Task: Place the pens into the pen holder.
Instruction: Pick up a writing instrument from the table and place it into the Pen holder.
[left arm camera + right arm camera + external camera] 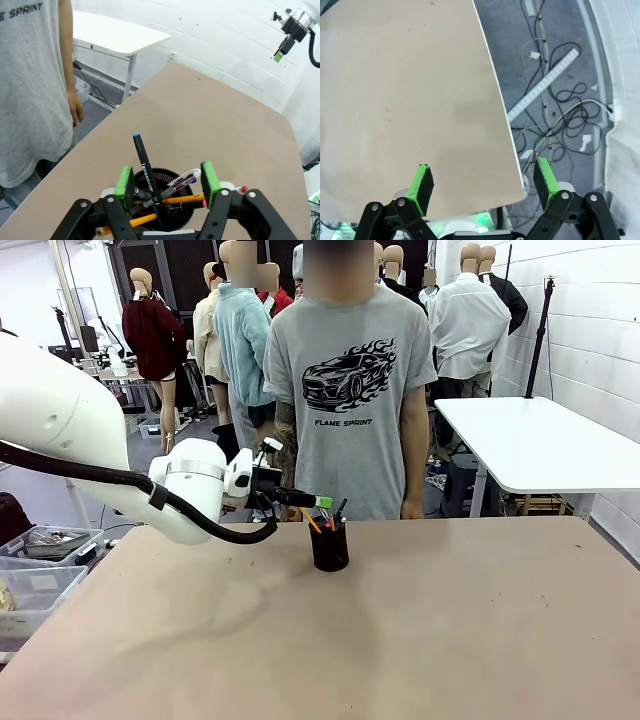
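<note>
The black mesh pen holder (330, 546) stands on the brown table a little beyond its middle. In the left wrist view the pen holder (170, 176) sits right under my left gripper (167, 180), whose green pads stand apart on either side of it. A dark pen with a blue end (144, 165) stands upright in the cup, close to one pad but free of both. A white-silver pen (184, 179) and an orange pencil (172, 201) lean inside too. From the front, my left gripper (322, 502) hovers just above the pen tips (326, 516). My right gripper (482, 182) is open, holding nothing, over the table's edge.
A person in a grey T-shirt (348, 390) stands at the far edge behind the holder, one hand (76, 109) hanging down. A white side table (540, 435) is at the back right. Cables (555, 115) lie on the floor beyond the table edge. Storage bins (35, 570) sit at left.
</note>
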